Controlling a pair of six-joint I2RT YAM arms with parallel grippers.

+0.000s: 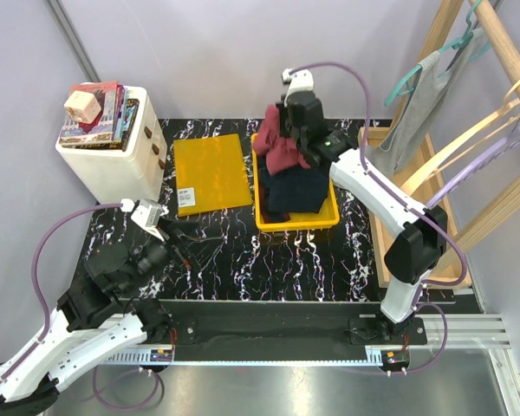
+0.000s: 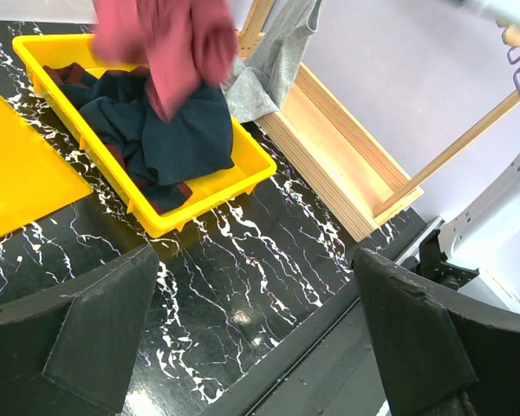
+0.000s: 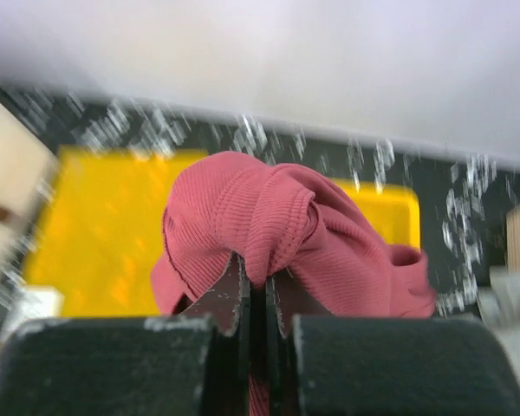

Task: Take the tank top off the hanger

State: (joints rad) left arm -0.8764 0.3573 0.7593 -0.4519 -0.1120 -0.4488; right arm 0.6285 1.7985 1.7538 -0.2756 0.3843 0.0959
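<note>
Tank top (image 1: 420, 108) hangs on hanger (image 1: 405, 84), right of right claw (image 3: 258, 295) clamped on red cloth (image 3: 277, 225); left claw (image 2: 256, 321) gapes, farther off.

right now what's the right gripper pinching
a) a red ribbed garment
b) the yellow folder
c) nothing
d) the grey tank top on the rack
A: the right gripper is shut on the red ribbed garment, held above the yellow bin, while the grey tank top hangs on the teal hanger.
</note>
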